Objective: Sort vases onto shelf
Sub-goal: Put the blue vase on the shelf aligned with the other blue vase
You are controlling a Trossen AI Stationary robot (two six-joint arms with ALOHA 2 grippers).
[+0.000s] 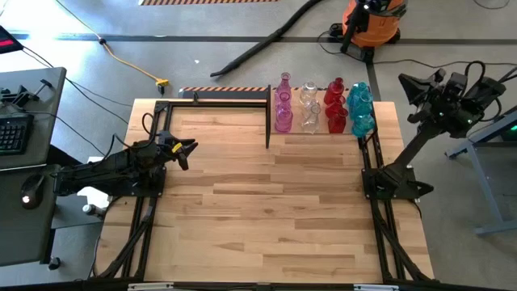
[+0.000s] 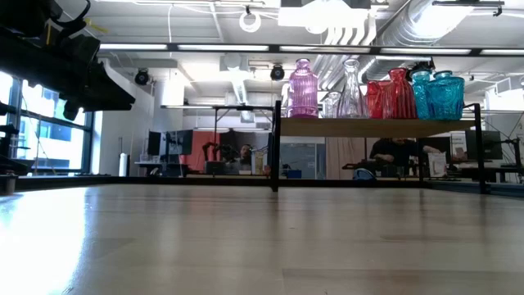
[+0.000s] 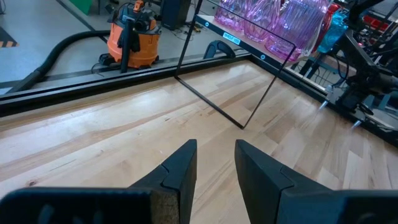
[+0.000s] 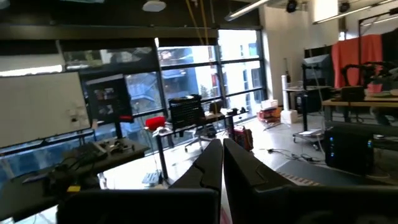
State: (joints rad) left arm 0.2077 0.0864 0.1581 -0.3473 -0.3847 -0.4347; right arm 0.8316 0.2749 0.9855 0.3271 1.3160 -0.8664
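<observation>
High view first: the vases [image 1: 323,105] are all up on the shelf [image 1: 279,134] at the far side of the table [image 1: 266,210], grouped by colour, and none shows on the bare wood below. By my read the sorting is done, or as good as done, and the left arm is parked, the right still moving.

Left gripper [image 1: 187,151] hangs low over the table's left edge, jaws a narrow gap apart, nothing between them. From those jaws, the shelf post [image 3: 214,68] and the pink vases [image 3: 273,22] sit well ahead and off to one side, far out of reach.

Right gripper [image 4: 222,163] is lifted clear off the table's right side, jaws pressed together and empty, pointed out into the room; the vases lie nowhere near them.

Count, as best I can: 4 colour groups, namely pink [image 1: 283,105], clear [image 1: 308,107], red [image 1: 335,105], teal [image 1: 361,107]. Each looks like about 3 deep, roughly 12 in all, though they overlap too much to be sure.

Next move, I'd judge: none needed beyond coming to rest, unless a stray vase turns up.
</observation>
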